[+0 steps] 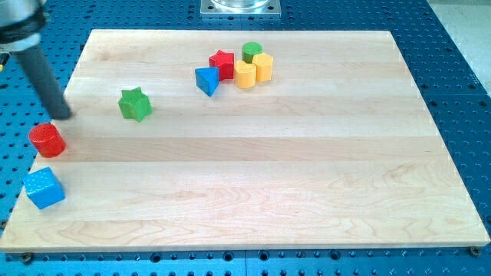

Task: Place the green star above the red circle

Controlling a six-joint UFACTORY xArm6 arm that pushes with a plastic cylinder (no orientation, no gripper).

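The green star [134, 104] lies on the wooden board at the upper left. The red circle [47, 139] lies near the board's left edge, below and to the left of the star. My tip [63, 116] rests on the board just above and a little right of the red circle, and to the left of the green star, with a gap to both. The dark rod slants up to the view's top left corner.
A blue cube [44, 188] sits below the red circle at the left edge. A cluster at the top middle holds a blue triangle [206, 80], red star [222, 64], green circle [252, 52] and two yellow blocks [245, 74] [263, 67].
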